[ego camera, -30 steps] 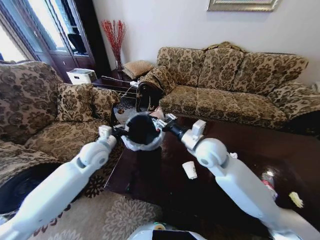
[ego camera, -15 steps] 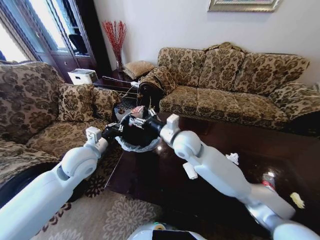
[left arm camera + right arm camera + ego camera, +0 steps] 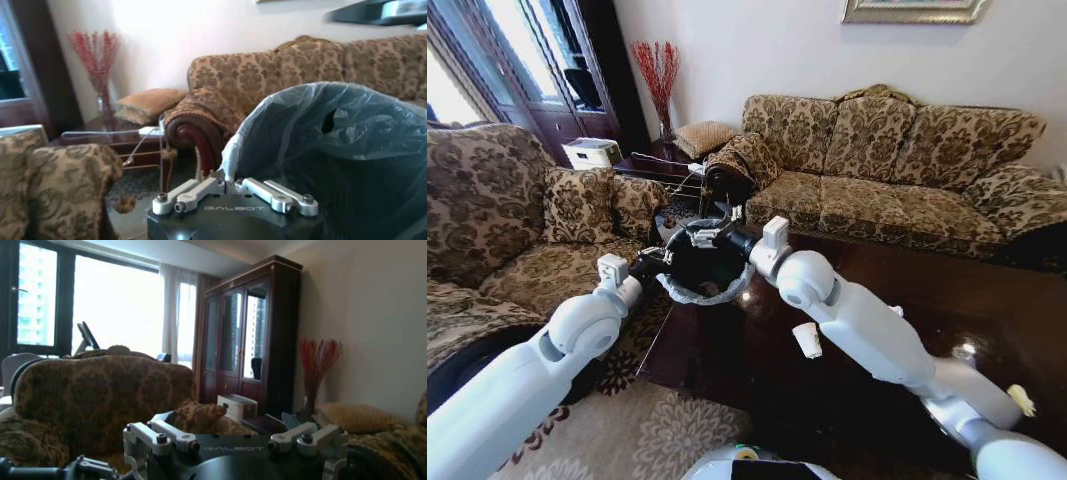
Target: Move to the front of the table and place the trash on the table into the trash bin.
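Head view: right hand (image 3: 695, 236) spread over trash bin (image 3: 699, 290) (left hand (image 3: 233, 187) clenches liner).

Trash bin (image 3: 699, 262): small, round, black inside, translucent pale grey-blue liner (image 3: 320, 145) folded over the rim; sits at the far left corner of the table (image 3: 757, 350), held off the left edge, possibly lifted. Table: glossy dark brown wood, low, rectangular. On it: white paper cup (image 3: 806, 340) lying tilted near the middle; small yellow scrap (image 3: 1020, 399) at the right side, well apart from the cup.
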### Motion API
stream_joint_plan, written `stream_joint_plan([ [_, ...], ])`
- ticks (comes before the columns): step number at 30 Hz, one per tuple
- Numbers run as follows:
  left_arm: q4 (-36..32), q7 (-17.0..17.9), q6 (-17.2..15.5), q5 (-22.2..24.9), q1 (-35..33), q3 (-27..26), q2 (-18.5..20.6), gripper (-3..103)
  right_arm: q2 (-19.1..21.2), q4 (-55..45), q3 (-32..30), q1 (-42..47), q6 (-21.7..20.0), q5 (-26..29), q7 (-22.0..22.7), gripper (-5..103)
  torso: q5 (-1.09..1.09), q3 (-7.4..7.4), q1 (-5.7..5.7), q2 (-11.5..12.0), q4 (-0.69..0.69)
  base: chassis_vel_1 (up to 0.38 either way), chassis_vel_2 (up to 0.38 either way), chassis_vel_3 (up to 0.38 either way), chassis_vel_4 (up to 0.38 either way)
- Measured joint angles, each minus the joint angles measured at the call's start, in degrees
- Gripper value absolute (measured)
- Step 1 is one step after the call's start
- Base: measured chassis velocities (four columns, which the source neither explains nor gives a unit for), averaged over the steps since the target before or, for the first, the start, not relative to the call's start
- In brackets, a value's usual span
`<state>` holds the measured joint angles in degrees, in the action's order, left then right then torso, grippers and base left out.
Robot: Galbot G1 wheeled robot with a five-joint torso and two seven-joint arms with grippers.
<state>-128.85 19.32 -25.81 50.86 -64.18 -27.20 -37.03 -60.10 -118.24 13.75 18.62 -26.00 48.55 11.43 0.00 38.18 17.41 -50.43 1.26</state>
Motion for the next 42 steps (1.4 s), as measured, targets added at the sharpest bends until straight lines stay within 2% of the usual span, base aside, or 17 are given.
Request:
stream_joint_plan([
  [2,-0.34,0.28,0.02,-0.65,-1.37,-1.37,-0.92,1,2.74,-1.33,-2.93,2.11,-0.77,0.89,-0.01,100,0.01,0.00,0.00,0.00,0.00,0.000,0.000,0.000,0.000],
  [4,-1.23,0.33,0.23,-2.36,-4.60,-3.83,-2.66,1,8.18,-4.17,-10.07,8.37,-1.78,1.73,-0.29,100,0.05,0.00,0.00,0.00,-0.01,0.000,0.000,0.000,0.000],
  [6,-1.42,0.29,0.42,-2.70,-5.24,-4.24,-3.01,1,9.66,-5.04,-12.19,10.34,-1.87,1.84,-0.42,100,0.02,0.00,0.00,0.00,0.00,0.000,0.000,0.000,0.000],
  [8,-2.38,0.21,1.88,-3.20,-7.43,-5.39,-4.45,1,15.18,-8.15,-21.10,20.81,-1.69,0.42,-1.58,100,0.07,0.00,-0.01,0.00,-0.05,0.000,0.000,0.000,0.000],
  [9,-2.38,0.21,1.88,-3.20,-7.43,-5.39,-4.45,1,15.18,-8.15,-21.10,20.81,-1.69,0.42,-1.58,100,0.07,0.00,-0.01,0.00,-0.05,0.000,0.000,0.000,0.000],
  [10,-3.06,-0.02,2.06,-3.39,-8.47,-6.39,-5.30,1,17.29,-9.85,-25.27,26.99,-1.07,-1.27,-1.32,100,-0.02,-0.01,-0.01,-0.01,-0.06,0.000,0.000,0.000,0.000],
  [12,-4.14,-0.62,1.59,-4.60,-10.52,-9.05,-6.57,1,18.78,-12.65,-28.88,35.31,-1.49,-3.38,0.56,100,0.04,-0.01,-0.02,-0.01,-0.09,0.000,0.000,0.000,0.000],
  [14,-4.61,-0.73,1.45,-5.07,-11.46,-10.21,-7.07,1,18.85,-13.27,-29.14,36.68,-1.90,-3.57,1.36,100,0.02,-0.01,-0.02,-0.01,-0.08,0.000,0.000,0.000,0.000],
  [15,-6.05,-0.57,1.10,-5.95,-13.68,-13.62,-8.55,1,18.46,-14.48,-29.62,39.23,-3.20,-3.45,2.98,100,0.02,-0.01,-0.02,0.00,0.02,0.000,0.000,0.000,0.000],
  [17,-6.62,-0.38,0.85,-6.17,-14.13,-14.80,-9.09,1,18.11,-15.02,-30.82,40.85,-3.57,-3.47,3.29,100,0.02,-0.01,-0.02,-0.01,0.08,0.000,0.000,0.000,0.000],
  [20,-7.32,-0.45,0.33,-6.37,-14.36,-15.87,-9.79,1,15.39,-15.39,-39.12,49.33,-2.75,-5.07,0.45,100,-0.04,-0.02,-0.02,-0.01,0.05,0.000,0.000,0.000,0.000],
  [22,-7.32,-0.53,0.21,-6.47,-14.36,-15.89,-9.82,1,14.76,-15.40,-40.43,51.05,-2.34,-5.42,-0.21,100,-0.03,-0.01,-0.02,-0.01,-0.02,0.000,0.000,0.000,0.000],
  [25,-7.51,-1.15,-0.35,-6.97,-13.98,-15.34,-10.05,1,9.52,-15.47,-45.39,60.46,1.96,-9.33,-3.26,100,0.04,-0.01,-0.01,-0.01,-0.04,-0.034,-0.027,-0.024,-0.027],
  [26,-7.51,-1.15,-0.35,-6.97,-13.98,-15.34,-10.05,1,9.52,-15.47,-45.39,60.46,1.96,-9.33,-3.26,100,0.04,-0.01,-0.01,-0.01,-0.04,-0.051,-0.041,-0.037,-0.034],
  [30,-7.56,-1.41,-0.51,-7.93,-13.80,-14.13,-10.04,1,2.60,-13.80,-45.00,68.04,9.98,-18.02,-6.60,100,0.00,0.00,-0.01,-0.01,-0.02,-0.057,-0.054,-0.057,-0.045],
  [35,-7.34,-1.55,-0.54,-8.79,-13.87,-13.28,-10.03,1,-3.13,-11.63,-41.88,70.29,12.76,-23.44,-7.71,100,-0.01,0.00,-0.01,-0.01,-0.01,-0.063,-0.059,-0.069,-0.070],
  [42,-6.41,-1.70,-0.29,-10.00,-13.04,-10.70,-10.23,1,-5.11,-6.55,-39.28,67.88,13.36,-25.36,-7.94,100,0.00,0.00,-0.01,-0.01,-0.01,-0.098,-0.094,-0.102,-0.100],
])
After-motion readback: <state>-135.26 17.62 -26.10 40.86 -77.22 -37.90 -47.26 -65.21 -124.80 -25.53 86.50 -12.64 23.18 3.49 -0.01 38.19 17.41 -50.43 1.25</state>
